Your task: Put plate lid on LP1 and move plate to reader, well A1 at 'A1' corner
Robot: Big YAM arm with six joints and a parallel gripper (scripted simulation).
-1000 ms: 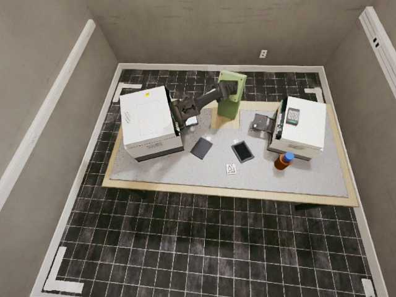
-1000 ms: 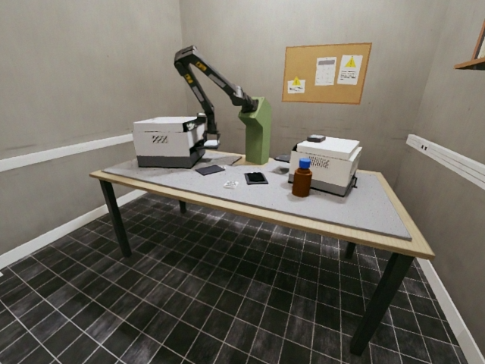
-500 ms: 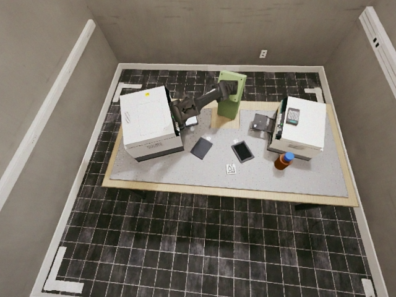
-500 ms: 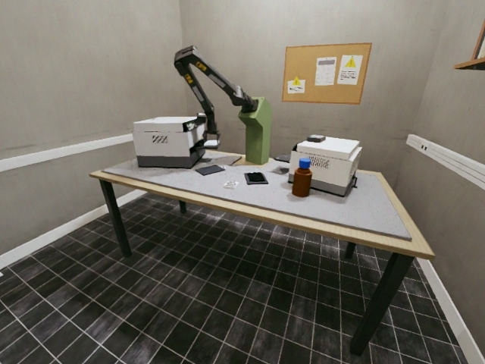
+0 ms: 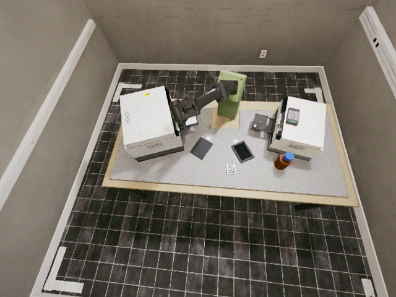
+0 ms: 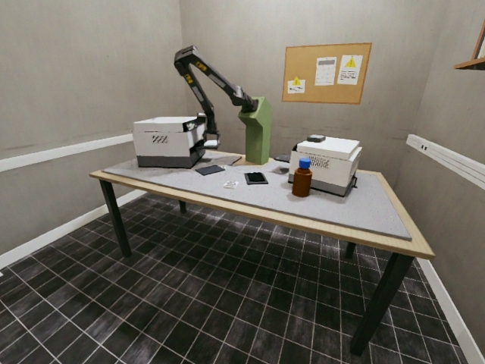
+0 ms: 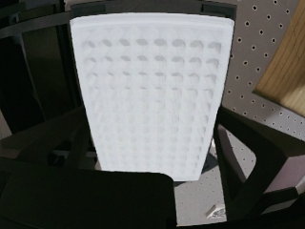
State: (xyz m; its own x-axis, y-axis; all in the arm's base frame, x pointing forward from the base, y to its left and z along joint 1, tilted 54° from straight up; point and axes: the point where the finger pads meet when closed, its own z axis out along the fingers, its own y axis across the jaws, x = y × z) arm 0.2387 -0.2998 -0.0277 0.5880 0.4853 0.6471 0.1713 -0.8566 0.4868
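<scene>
The white well plate is level at the left machine's stage, beside the reader. My gripper is around its long sides, its fingers appearing to touch both edges. Whether a small gap is left under the plate, and which corner is A1, I cannot tell. The dispenser's stage at the right machine holds no plate. A dark glossy panel lies in the framed bench position; whether it is the lid I cannot tell. The other bench position is a flat dark pad.
The reader stands close on the gripper's left. The dispenser is at the right, with the brown blue-capped bottle upright in front. The green arm pedestal stands between the machines. A white marker lies near the front.
</scene>
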